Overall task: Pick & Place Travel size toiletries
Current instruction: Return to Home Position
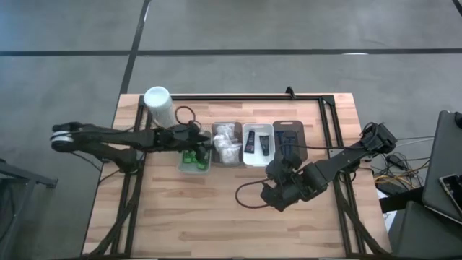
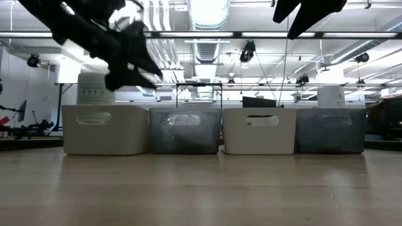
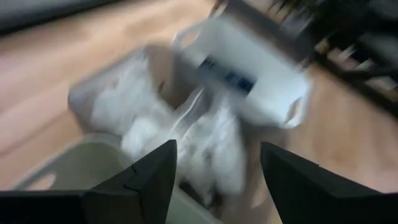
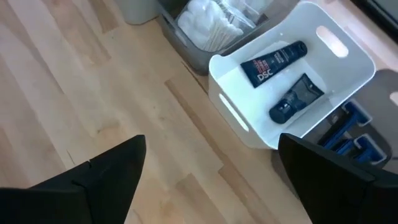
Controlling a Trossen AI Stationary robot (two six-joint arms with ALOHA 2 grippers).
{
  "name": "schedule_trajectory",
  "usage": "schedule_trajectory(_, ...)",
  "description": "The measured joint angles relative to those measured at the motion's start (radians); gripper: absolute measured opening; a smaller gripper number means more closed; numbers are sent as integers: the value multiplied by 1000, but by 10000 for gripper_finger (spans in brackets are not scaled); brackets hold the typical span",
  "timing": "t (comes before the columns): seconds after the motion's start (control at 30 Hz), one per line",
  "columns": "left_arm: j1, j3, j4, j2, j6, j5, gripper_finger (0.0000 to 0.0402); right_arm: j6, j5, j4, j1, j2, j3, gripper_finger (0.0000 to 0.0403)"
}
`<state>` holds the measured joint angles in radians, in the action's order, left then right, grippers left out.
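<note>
Four trays stand in a row across the table's middle. From left to right they hold green little bottles [image 1: 193, 158], white wrapped packets [image 1: 227, 144], two black tubes [image 4: 273, 62] and dark razors [image 1: 288, 137]. My left gripper [image 1: 207, 144] hangs open above the seam between the bottle tray and the packet tray, nothing between its fingers [image 3: 149, 183]. It shows dark and blurred at the upper left of the low view [image 2: 133, 68]. My right gripper [image 1: 278, 189] hovers open over bare wood in front of the tube tray [image 4: 249, 134], also holding nothing.
A tall white cylindrical container [image 1: 159, 103] stands at the back left, behind the bottle tray. A black cable [image 1: 249, 195] loops over the wood beside my right gripper. Open wood [image 1: 216, 224] lies between the trays and the near edge.
</note>
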<state>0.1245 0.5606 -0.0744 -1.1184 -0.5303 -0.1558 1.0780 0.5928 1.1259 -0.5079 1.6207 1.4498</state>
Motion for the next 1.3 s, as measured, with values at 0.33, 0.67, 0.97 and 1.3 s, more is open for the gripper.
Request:
schedule_trajectory(0.33,-2,0,-5,298,-43,1,232,114,-38,-54,0,-26,0,354)
schedule_trajectory(0.67,-2,0,5,454,-99,3,230,-198,-185,-432,34,-180,-108,326)
schedule_trajectory(0.97,-3,-5,57,574,-43,263,229,-379,-414,-1235,81,-515,-654,301)
schedule_trajectory(1.3,-3,-10,185,710,37,380,229,-359,-384,-1423,84,-882,-1047,273)
